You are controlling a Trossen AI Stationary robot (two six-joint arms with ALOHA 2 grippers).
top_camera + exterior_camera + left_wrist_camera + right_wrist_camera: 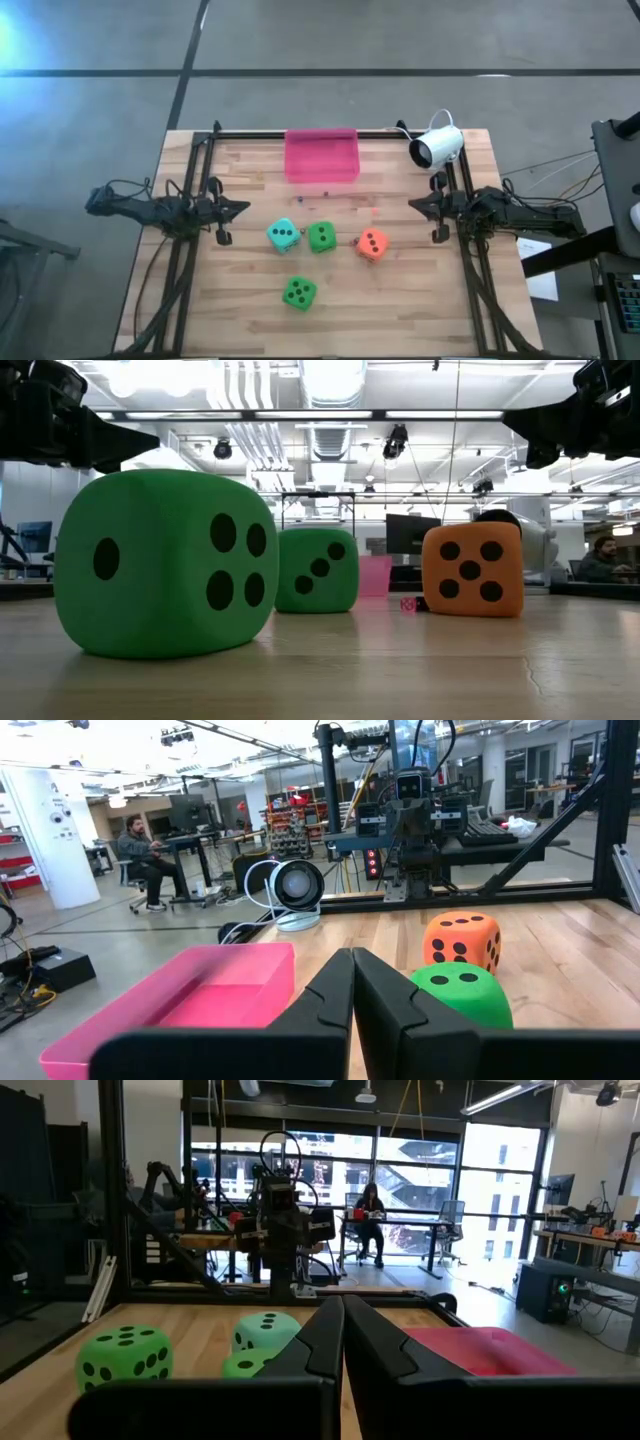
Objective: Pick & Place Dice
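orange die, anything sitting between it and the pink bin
Nothing visible blocks it. In the high view the orange die sits on bare wood, with open table up to the pink bin at the far edge. The middle green die and teal die lie off to its side.

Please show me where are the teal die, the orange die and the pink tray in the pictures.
teal die [283,234]: high view, on its top face with the pips.
orange die [372,243]: high view, on its top face.
pink tray [322,171]: high view, on its near wall.
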